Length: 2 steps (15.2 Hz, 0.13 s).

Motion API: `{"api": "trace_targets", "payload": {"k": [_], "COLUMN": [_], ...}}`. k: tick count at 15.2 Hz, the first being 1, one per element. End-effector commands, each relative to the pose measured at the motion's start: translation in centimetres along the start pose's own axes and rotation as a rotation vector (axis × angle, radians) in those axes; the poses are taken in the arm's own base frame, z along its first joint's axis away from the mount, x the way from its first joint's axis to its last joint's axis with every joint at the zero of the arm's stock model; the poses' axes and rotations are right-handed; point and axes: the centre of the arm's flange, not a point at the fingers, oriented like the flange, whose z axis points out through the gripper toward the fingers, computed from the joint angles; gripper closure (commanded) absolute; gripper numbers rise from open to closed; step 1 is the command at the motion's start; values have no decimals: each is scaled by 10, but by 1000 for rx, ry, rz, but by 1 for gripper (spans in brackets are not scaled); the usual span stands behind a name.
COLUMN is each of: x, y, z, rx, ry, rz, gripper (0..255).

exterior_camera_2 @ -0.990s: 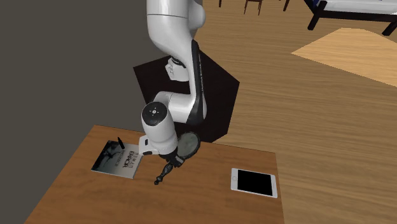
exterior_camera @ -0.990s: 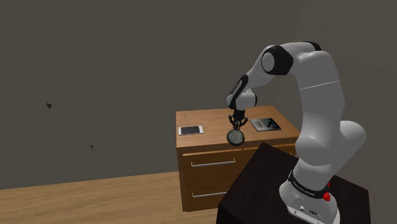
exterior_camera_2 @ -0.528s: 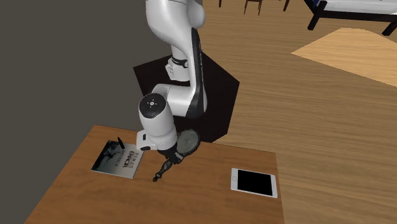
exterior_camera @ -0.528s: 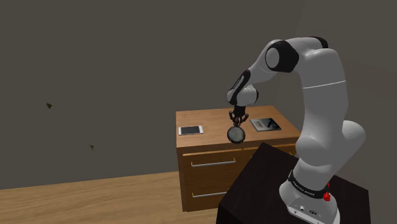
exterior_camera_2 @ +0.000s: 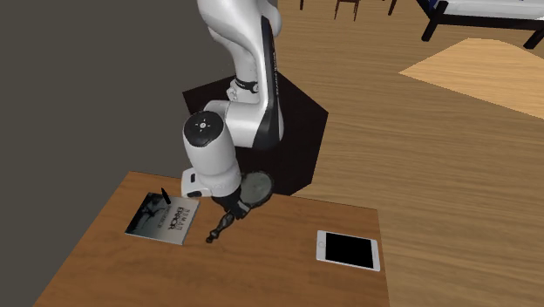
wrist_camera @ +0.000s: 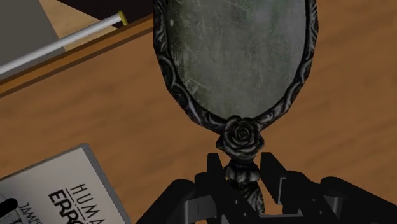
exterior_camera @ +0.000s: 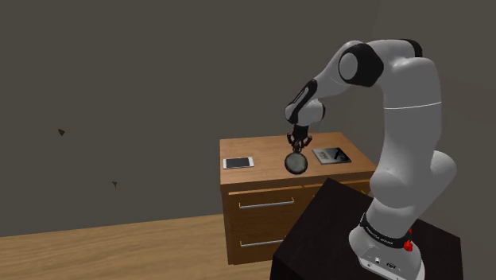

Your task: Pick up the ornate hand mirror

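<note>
Pincer (wrist_camera: pixel 245 175) clamped on the neck of the ornate hand mirror (wrist_camera: pixel 235 57), a finger on either side, just behind the carved rose (wrist_camera: pixel 240 135). Its long axis ran straight out from the fingers, oval glass leading. The head pointed toward the black stand (exterior_camera_2: pixel 296 131), over that edge of the wooden table (exterior_camera_2: pixel 261 270), and the handle trailed back above the tabletop. A book (exterior_camera_2: pixel 161 218) lay near, a white tablet (exterior_camera_2: pixel 349 250) well apart.

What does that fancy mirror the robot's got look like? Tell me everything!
The hand mirror has an oval, cloudy grey glass in a dark frame carved with swirls, like old metal. A little carved rose sits where the frame joins the thin handle. The black jaws are shut on that handle, right by the rose. The mirror is tilted over the wooden dresser top, glass end towards the dresser's front edge.
</note>
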Motion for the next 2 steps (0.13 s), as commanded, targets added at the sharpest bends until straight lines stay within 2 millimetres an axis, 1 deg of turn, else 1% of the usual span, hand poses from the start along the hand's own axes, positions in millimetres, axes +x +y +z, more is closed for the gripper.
{"api": "trace_targets", "payload": {"k": [1,2], "x": [0,0], "y": [0,0], "z": [-7,-7], "rx": [0,0], "ry": [0,0], "rz": [0,0], "gripper": [255,255]}}
